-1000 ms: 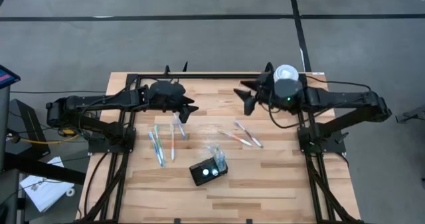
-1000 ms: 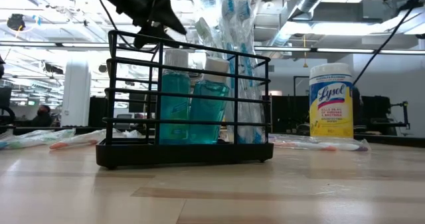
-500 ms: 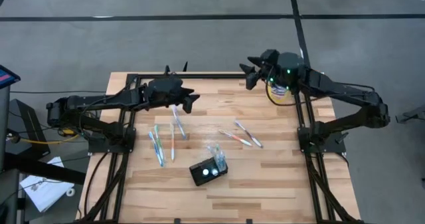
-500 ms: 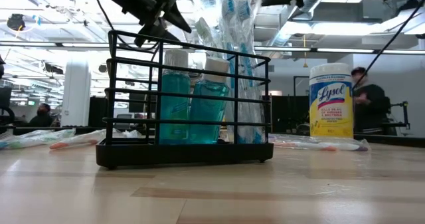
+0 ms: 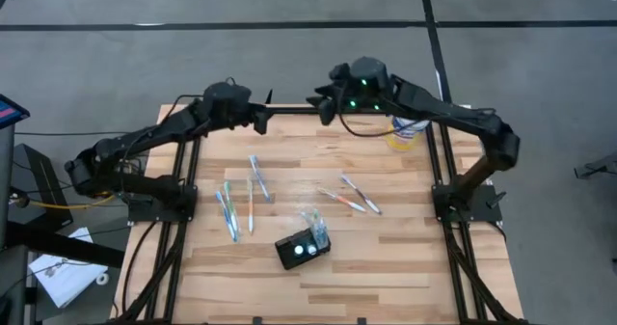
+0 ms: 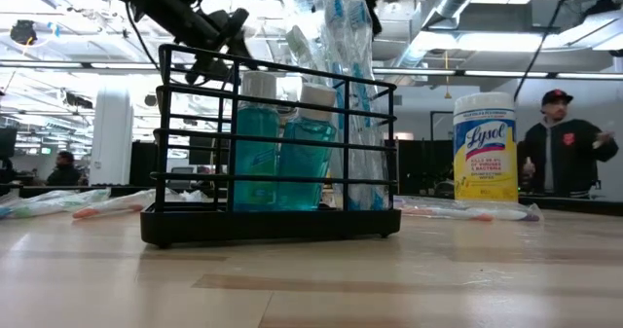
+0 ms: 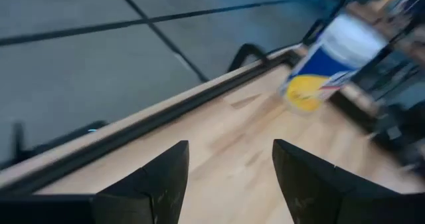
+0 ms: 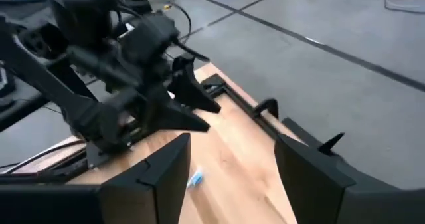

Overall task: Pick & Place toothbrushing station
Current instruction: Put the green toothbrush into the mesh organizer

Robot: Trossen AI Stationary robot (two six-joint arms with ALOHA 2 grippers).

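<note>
Black wire toothbrushing station (image 5: 303, 248) on wood table (image 5: 405, 257); both fingers spread, empty.

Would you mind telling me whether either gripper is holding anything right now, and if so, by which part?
Nothing is held. The left gripper and right gripper are both open and empty above the table's far edge, well away from the toothbrushing station.

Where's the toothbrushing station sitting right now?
In the high view, the black wire toothbrushing station stands near the table's front edge, about midway across, in front of the loose toothbrushes. Both grippers are far off at the back edge.
</note>
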